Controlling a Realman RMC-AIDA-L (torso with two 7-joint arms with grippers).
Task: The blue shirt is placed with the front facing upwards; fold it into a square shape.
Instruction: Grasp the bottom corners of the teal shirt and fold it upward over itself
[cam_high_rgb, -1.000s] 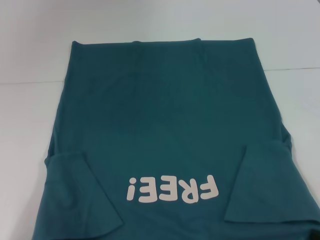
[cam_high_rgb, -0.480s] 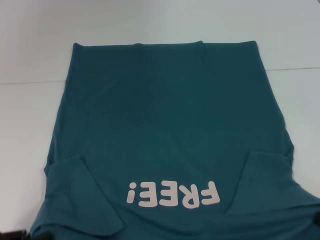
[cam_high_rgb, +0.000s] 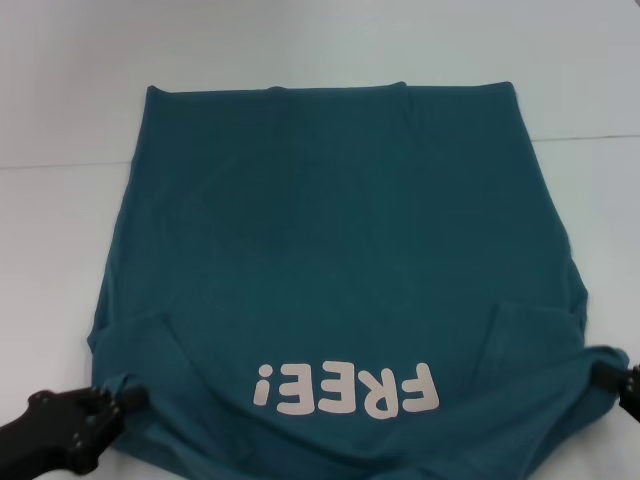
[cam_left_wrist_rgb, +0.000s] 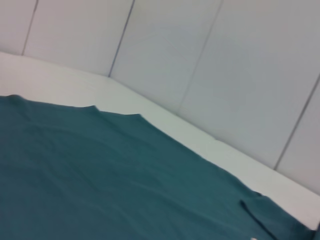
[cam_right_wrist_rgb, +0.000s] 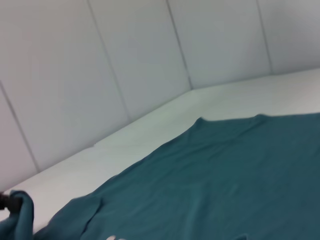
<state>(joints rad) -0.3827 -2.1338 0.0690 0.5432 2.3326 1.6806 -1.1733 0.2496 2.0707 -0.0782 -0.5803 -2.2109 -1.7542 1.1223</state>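
the large dark teal-blue cotton t-shirt (cam_high_rgb: 340, 250) lies front-up; my left gripper (cam_high_rgb: 118, 400) and right gripper (cam_high_rgb: 612, 372) each pinch its near shoulder corners.

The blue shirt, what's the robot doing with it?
The robot is folding the blue shirt, which lies flat on the white table with its FREE! print facing up. Both sleeves are already tucked in over the front. The left gripper is pinching the shirt's near left corner, and the right gripper is pinching the near right corner, where the cloth bunches up. The fold away from the robot is under way.
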